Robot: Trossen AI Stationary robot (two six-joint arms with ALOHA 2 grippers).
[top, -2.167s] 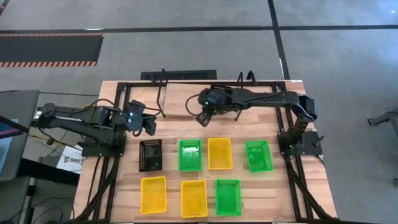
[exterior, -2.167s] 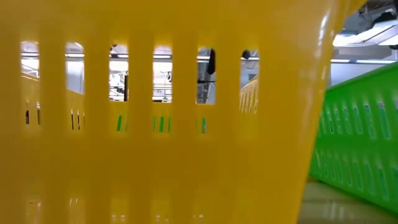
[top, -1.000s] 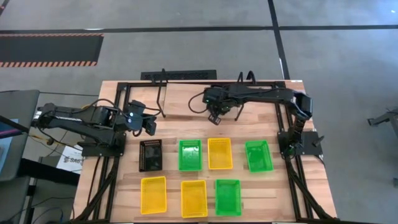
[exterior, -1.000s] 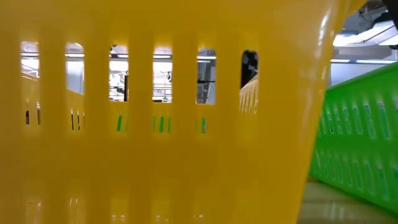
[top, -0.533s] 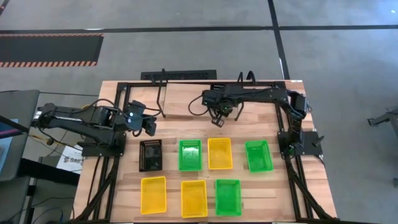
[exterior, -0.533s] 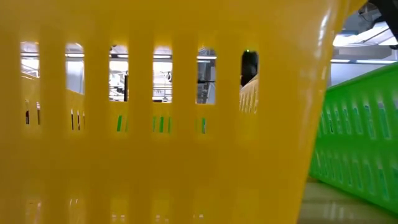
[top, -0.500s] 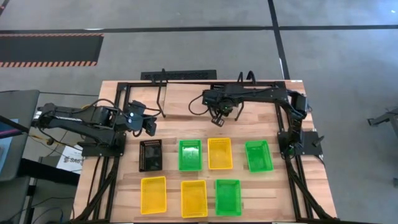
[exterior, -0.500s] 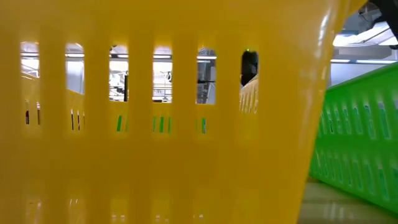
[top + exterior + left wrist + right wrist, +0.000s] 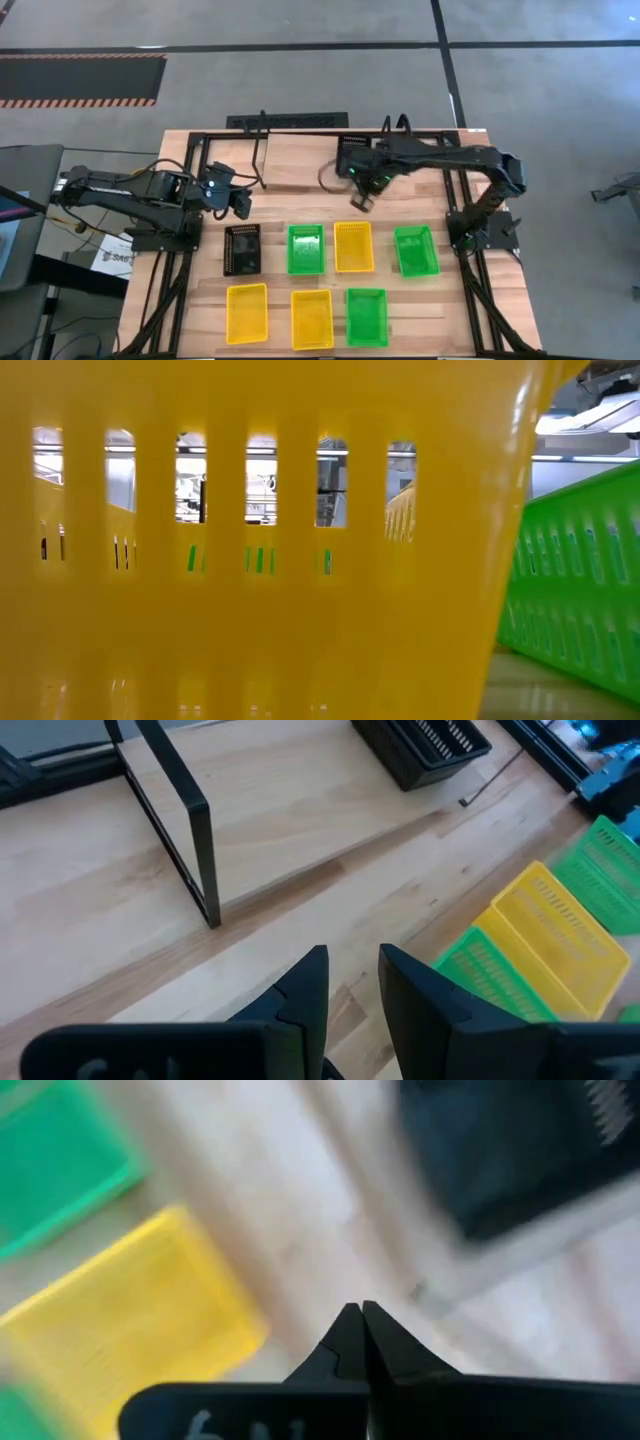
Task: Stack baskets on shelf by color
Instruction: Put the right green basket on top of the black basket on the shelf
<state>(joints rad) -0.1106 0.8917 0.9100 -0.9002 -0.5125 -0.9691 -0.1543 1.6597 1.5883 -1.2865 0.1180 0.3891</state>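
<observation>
Since a moment ago, right gripper (image 9: 362, 203) has swung from mid-worktop to the right, jaws pressed together and empty, above bare wood just behind the middle-row yellow basket (image 9: 353, 246); left gripper (image 9: 241, 203) waits near the worktop's (image 9: 300, 170) left edge, jaws slightly apart, holding nothing. Seven baskets lie in two rows along the near half; one black basket (image 9: 355, 154) sits at the far edge by the shelf (image 9: 262, 150).
</observation>
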